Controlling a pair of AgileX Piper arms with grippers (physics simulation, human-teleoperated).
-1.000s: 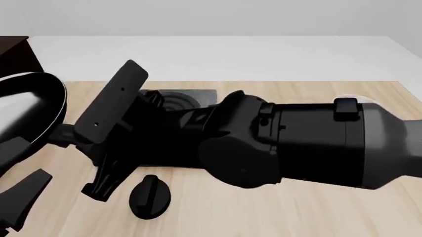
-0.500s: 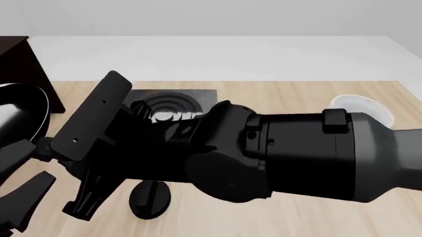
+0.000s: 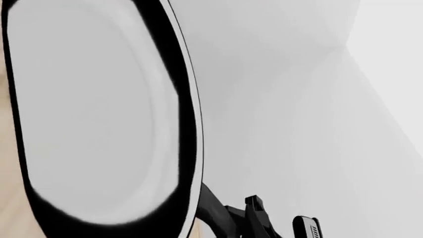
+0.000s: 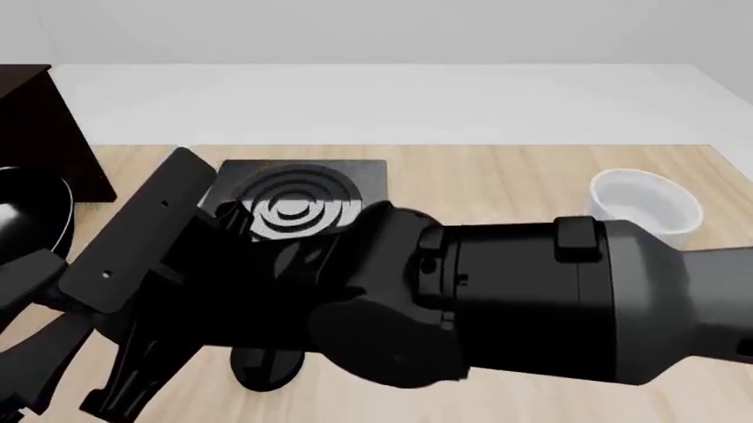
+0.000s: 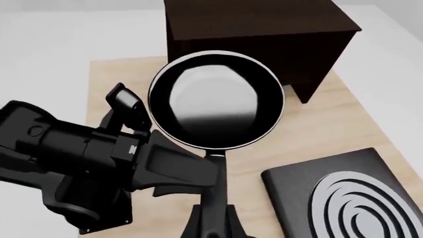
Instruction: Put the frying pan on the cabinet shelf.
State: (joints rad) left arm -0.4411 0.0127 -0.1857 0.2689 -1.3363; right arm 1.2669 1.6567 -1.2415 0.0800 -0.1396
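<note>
Two matte black simulated arms, no cables showing.
The right arm (image 4: 518, 304) is thick, cylindrical, with small square lugs; the left arm (image 5: 59, 148) blocky, angular.

bright, even, shadowless render; white glare fills the frying pan (image 5: 217, 101), sharp throughout.

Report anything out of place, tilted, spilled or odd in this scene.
Nothing looks spilled or damaged. The frying pan is off the table, held by its handle in the right gripper, short of the cabinet. The left gripper hangs close beside the pan. The white pot and stove plate sit square on the table.
</note>
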